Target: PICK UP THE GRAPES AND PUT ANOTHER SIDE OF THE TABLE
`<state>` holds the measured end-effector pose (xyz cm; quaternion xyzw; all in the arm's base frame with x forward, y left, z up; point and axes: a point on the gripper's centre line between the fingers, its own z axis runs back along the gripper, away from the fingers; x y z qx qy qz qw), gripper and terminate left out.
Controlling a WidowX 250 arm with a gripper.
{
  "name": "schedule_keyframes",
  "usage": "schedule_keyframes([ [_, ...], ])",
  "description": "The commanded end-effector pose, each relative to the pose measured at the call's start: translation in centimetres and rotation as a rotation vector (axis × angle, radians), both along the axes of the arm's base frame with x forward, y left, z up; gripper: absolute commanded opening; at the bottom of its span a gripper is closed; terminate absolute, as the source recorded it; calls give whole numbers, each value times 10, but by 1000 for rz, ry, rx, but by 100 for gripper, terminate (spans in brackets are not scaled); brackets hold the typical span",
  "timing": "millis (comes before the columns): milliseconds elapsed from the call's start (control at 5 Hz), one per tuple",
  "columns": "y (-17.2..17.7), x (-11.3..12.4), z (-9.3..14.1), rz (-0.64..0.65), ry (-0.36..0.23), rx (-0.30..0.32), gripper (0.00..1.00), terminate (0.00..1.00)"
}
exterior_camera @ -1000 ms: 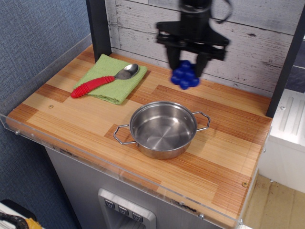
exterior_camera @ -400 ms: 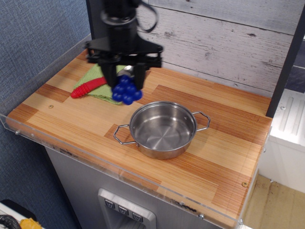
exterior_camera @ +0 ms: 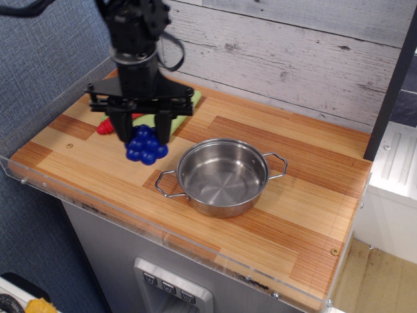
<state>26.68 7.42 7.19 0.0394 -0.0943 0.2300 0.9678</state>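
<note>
- The black two-fingered gripper (exterior_camera: 141, 134) points straight down over the left part of the table, its fingers clamped on the small cluster of glossy dark-blue toy grapes (exterior_camera: 145, 147).
- The grapes hang between the fingertips, bulging out below them; whether they touch the wood cannot be told from this angle.
- Just behind the gripper, partly hidden by its black crossbar, lies a light green folded cloth (exterior_camera: 158, 120), with the red ribbed handle of a utensil (exterior_camera: 104, 128) poking out to the gripper's left.
- To the gripper's right, close but apart from the grapes, stands an empty stainless-steel pot with two wire handles (exterior_camera: 223, 177).
- Beneath it all runs the rectangular table of light and dark striped wooden planks (exterior_camera: 306, 215), edged with a clear acrylic rim.
- Behind the table stands a whitewashed plank wall (exterior_camera: 293, 45).
</note>
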Motion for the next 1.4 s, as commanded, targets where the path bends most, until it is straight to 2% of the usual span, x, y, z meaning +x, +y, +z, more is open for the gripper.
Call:
schedule_keyframes([
  [0, 18, -17, 2, 83, -48, 6, 0, 0],
  [400, 21, -22, -22, 102, -22, -11, 0, 0],
  [600, 21, -25, -28, 111, -30, -12, 0, 0],
  [800, 23, -27, -28, 128, -46, -29, 100, 0],
  [1200, 24, -26, -30, 116, -42, -51, 100, 0],
])
